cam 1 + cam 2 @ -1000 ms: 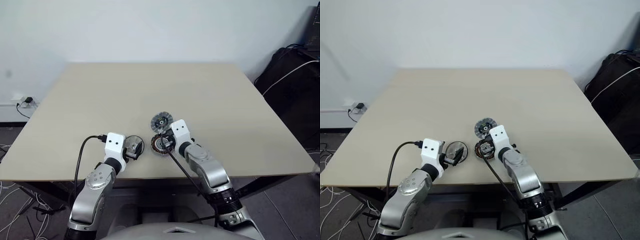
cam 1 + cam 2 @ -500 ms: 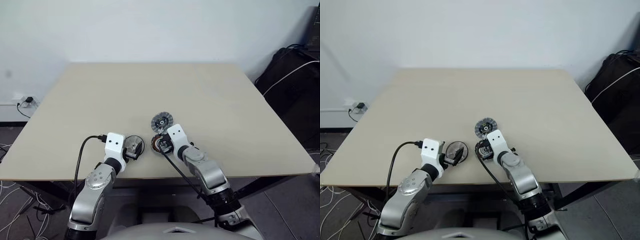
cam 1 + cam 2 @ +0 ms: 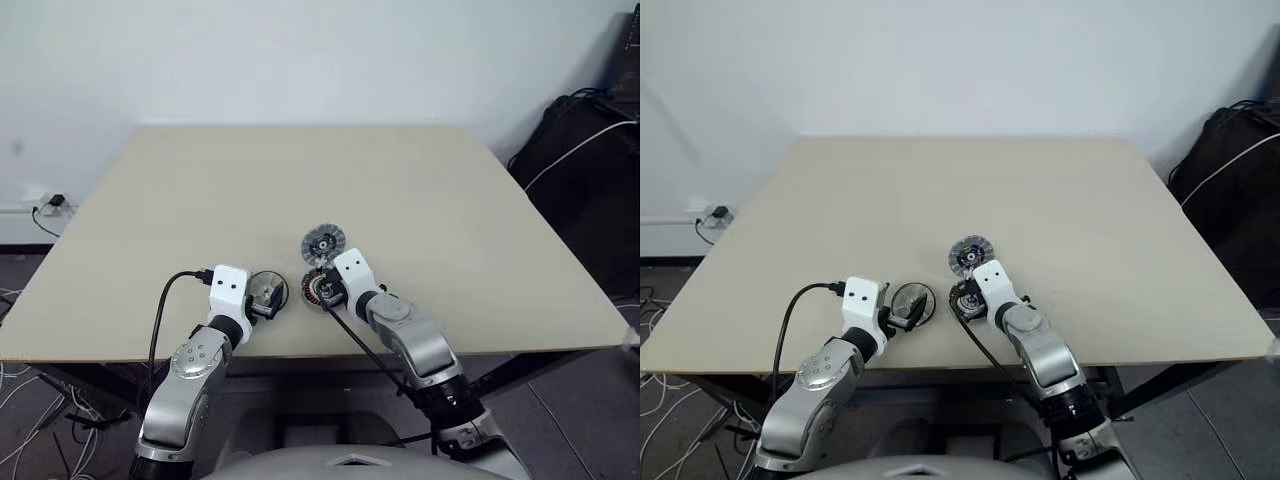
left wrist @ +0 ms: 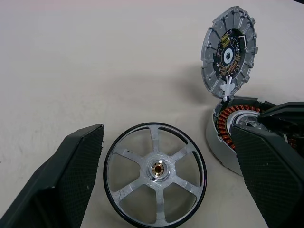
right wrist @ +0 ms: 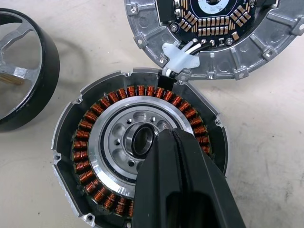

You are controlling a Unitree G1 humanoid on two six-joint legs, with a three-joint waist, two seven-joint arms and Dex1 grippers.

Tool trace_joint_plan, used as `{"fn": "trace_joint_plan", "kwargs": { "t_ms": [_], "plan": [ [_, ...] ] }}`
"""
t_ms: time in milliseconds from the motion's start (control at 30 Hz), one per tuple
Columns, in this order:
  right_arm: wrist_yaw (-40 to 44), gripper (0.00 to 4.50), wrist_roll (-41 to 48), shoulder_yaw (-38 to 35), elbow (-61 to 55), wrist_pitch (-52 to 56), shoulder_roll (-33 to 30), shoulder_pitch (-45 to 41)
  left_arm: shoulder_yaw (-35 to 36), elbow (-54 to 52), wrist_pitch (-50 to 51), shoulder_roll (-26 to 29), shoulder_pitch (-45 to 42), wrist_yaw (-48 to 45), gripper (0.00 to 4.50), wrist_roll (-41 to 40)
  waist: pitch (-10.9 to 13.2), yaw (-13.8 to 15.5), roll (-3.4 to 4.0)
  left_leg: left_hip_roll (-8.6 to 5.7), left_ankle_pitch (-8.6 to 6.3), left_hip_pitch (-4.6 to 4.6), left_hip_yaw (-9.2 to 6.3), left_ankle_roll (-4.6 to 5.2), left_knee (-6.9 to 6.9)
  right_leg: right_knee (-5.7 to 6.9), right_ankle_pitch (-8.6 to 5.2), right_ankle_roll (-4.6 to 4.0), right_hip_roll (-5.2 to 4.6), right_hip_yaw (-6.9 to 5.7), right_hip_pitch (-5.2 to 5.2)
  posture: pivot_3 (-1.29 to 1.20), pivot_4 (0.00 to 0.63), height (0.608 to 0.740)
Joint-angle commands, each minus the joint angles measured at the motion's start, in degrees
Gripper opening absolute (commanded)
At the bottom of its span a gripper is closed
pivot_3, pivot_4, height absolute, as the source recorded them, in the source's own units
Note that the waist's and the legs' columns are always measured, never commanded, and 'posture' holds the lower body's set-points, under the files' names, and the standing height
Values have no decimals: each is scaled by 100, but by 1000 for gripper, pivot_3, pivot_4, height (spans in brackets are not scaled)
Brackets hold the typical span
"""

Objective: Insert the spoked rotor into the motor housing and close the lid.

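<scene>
Nearby, lay close to the table's (image 3: 120, 345) near edge: spoked rotor (image 4: 155, 173) between wide-open left jaws, motor housing (image 5: 137, 154) just beside, under shut right jaws, lid (image 4: 229, 51) tilted up behind. Beyond, stretched wide bare tabletop.

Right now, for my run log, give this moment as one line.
left gripper open astride spoked rotor | right gripper shut over motor housing | lid open

Beige table (image 3: 300, 180), square, mid-frame. White wall (image 3: 300, 50) at 12 o'clock. Wall socket (image 3: 38, 201) with black plug (image 3: 57, 201) at 9 o'clock. Dark bags (image 3: 590, 180) with white cable (image 3: 580, 145) at 3 o'clock.
</scene>
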Motion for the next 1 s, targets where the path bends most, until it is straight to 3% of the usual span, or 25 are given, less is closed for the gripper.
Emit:
{"fn": "trace_joint_plan", "kwargs": {
  "t_ms": [33, 567, 1000],
  "plan": [
    [117, 37, 89, 23, -270, -90, 24, -50, 35, -55, -116, -20, -75, -8, 4500, 10, 0, 0, 0, 0, 0, 0, 0, 0, 0, 0, 0, 0, 0, 0, 0, 0, 0, 740],
    [306, 37, 191, 97, -304, -277, 13, -60, 35, -46, -98, -32, -88, 6, 4500, 11, 0, 6, 0, 0, 0, 0, 0, 0, 1, 0, 1, -1, 0, 0, 0, 0, 0, 740],
    [-220, 37, 30, -93, -115, -245, 126, -128, 15, -83, -103, -53, -50, 28, 4500, 18, 0, 7, -1, 0, 0, 0, 0, 0, 0, 0, 2, -1, 0, 0, 0, 0, 0, 740]
  ]
}}
